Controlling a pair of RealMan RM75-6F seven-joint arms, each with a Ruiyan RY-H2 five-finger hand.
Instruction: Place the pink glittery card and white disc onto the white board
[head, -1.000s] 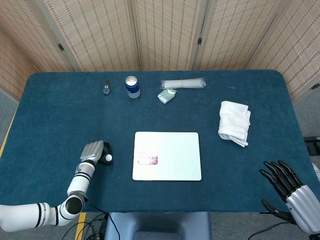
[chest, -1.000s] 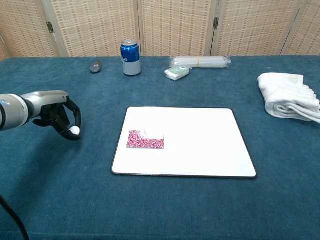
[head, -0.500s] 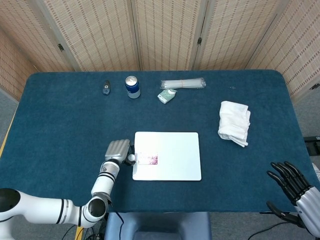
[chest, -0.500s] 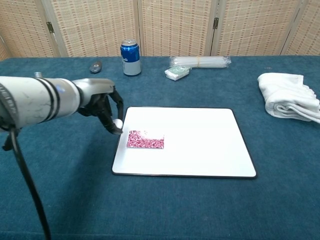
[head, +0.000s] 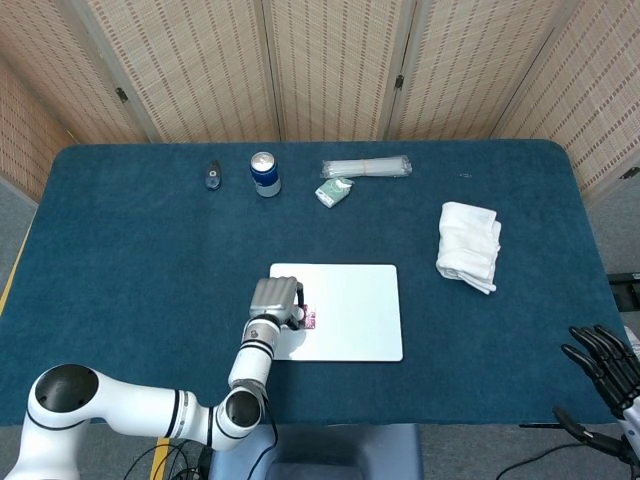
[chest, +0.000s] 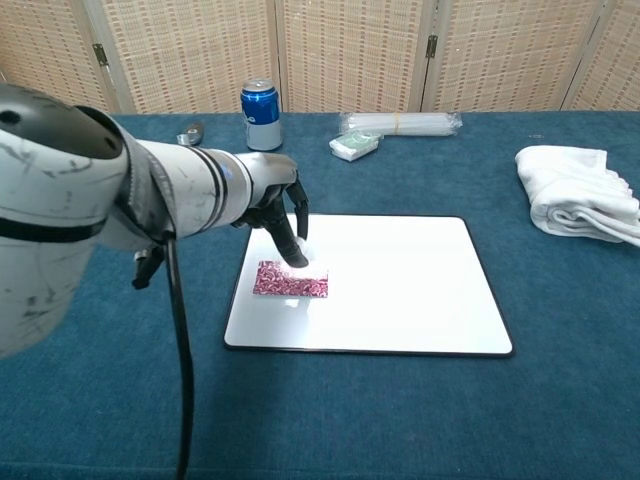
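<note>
My left hand (head: 275, 299) reaches over the left part of the white board (head: 355, 315), its fingers pointing down. It pinches the small white disc (head: 297, 316) at its fingertips, right above the pink glittery card (chest: 290, 282). The card lies flat on the board (chest: 400, 285) near its left edge. In the chest view the left hand (chest: 280, 212) has its fingertips (chest: 297, 256) at the card's top edge, and the disc is hard to tell from the white surface. My right hand (head: 606, 366) hangs off the table's near right corner, fingers spread and holding nothing.
A blue can (head: 264, 173), a small dark object (head: 212, 177), a clear plastic pack (head: 366, 167) and a small packet (head: 334, 191) stand along the far side. A folded white towel (head: 469, 245) lies to the right of the board.
My left hand has carried the white disc rightward from the bare table onto the board, stopping over the card. The right hand has risen a little and moved further right.
</note>
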